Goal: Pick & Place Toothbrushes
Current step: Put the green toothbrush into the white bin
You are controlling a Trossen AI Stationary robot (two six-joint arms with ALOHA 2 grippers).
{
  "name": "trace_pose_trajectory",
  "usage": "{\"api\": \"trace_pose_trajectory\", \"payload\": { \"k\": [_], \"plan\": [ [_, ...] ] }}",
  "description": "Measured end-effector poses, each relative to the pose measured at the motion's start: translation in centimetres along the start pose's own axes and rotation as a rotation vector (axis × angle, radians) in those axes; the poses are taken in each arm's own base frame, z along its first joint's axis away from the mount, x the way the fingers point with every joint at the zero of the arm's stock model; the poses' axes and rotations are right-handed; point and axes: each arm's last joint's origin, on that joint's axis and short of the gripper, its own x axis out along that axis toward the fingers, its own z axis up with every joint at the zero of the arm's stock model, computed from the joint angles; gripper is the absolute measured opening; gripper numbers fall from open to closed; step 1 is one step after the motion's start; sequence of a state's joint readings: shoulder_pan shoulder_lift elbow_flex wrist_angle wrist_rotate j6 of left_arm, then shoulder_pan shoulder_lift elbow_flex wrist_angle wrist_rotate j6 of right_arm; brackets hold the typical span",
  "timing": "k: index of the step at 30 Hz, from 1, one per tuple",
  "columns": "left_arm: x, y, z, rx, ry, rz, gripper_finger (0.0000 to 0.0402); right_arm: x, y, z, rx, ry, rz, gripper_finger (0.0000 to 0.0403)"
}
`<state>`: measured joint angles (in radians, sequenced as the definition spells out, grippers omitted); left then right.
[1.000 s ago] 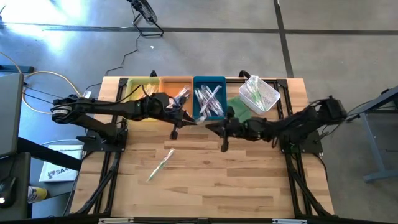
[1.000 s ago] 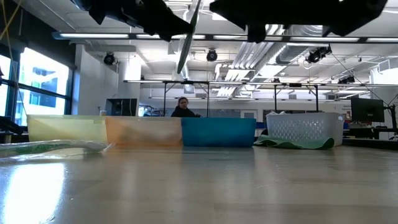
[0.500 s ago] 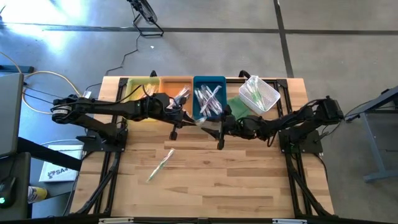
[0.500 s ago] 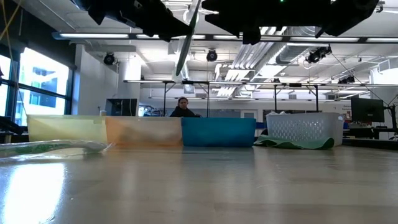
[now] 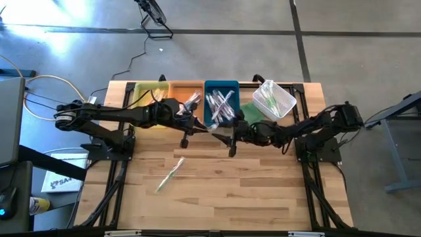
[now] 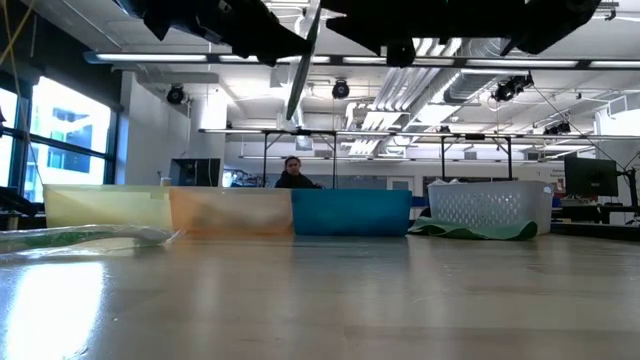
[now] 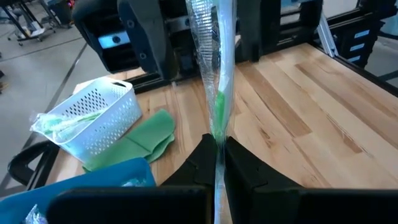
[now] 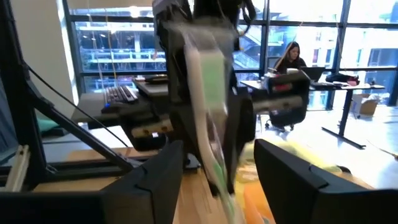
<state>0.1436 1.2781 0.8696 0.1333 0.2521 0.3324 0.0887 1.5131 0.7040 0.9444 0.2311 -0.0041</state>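
Item: wrapped toothbrush [image 7: 217, 93], green-handled, held upright above the table [image 5: 230, 191], in front of the trays, between the two arms.

Left pincer [image 7: 216, 163]: pressed together, pinching the toothbrush around its middle.

Right pincer [image 8: 219, 165]: spread, one finger on either side of the same toothbrush, not yet pressing it.

Other stock: one wrapped toothbrush on the table [image 5: 169, 175] lying loose near the front left; several in the blue tray [image 5: 222, 89]; a few in the orange tray [image 5: 186, 87]; more in the white basket [image 5: 284, 100], which sits on a green cloth [image 5: 250, 110]. Yellow tray [image 5: 146, 87] at the far left of the row.

Hazards, as judged:
- Handover looks to be under way. If the left pincer lets go before the right one grips, the toothbrush falls.
- The clear wrapper is slick and crinkly; a grip on wrapper alone may slip or twist the handle.
- The two pincers sit very near each other; a small misalignment could knock fingers together.

Open room: wide bare table toward the front; trays and basket crowd the back edge.
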Motion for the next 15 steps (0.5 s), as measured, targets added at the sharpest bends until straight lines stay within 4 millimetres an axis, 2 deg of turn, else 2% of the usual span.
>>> {"api": "trace_pose_trajectory", "payload": {
  "k": [4, 15],
  "plan": [
    [0.0, 0.04, 0.12, -0.005, -0.012, 0.005, 0.0007, 0.55, 0.19, 0.75, -0.015, -0.007, 0.022, 0.0188],
    [0.01, 0.15, 0.42, -0.003, -0.043, 0.016, 0.0007, 0.64, 0.22, 0.91, -0.025, -0.01, 0.024, 0.0187]
  ]
}}
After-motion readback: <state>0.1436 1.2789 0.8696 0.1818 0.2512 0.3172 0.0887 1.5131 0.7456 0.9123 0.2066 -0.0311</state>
